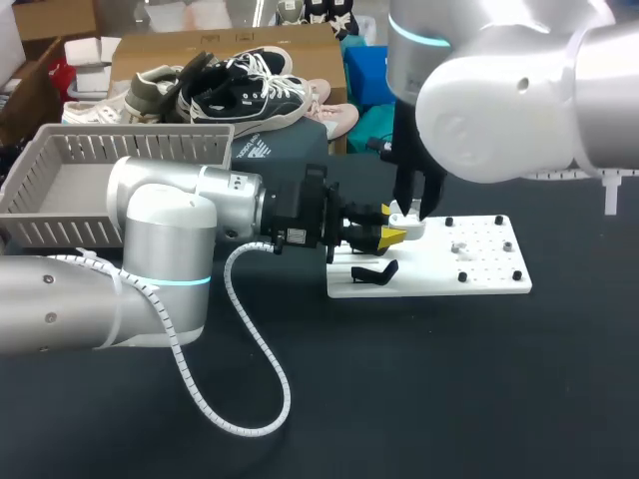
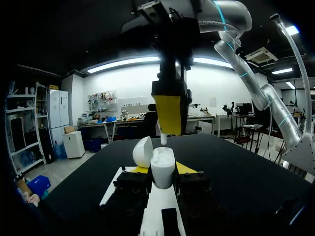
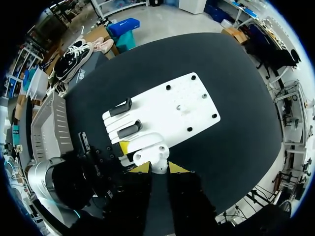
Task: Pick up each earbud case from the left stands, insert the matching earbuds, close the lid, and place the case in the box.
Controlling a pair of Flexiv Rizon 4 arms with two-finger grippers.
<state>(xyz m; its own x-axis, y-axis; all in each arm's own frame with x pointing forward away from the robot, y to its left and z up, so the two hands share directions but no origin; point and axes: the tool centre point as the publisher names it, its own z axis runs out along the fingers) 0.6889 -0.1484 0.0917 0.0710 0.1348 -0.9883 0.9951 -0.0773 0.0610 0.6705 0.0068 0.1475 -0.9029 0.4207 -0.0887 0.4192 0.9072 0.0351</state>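
My left gripper (image 1: pixel 391 237) is shut on a white earbud case (image 2: pixel 162 168), held level above the left end of the white board (image 1: pixel 489 274). The case's lid (image 2: pixel 142 151) stands open. Straight above the case, my right gripper (image 1: pixel 409 212) points down and is shut on a small white earbud (image 2: pixel 163 139) just over the case's opening. In the right wrist view the case (image 3: pixel 147 156) lies just ahead of my right gripper (image 3: pixel 159 168). Two black stands (image 3: pixel 120 107) (image 3: pixel 130 129) sit on the board's left part. Another small earbud (image 1: pixel 461 247) rests on the board's right part.
A grey slatted basket (image 1: pixel 120 150) stands at the back left of the table. Several black pegs (image 1: pixel 517 274) stick up from the board's right part. My left arm's white cable (image 1: pixel 240 399) loops over the black tabletop in front.
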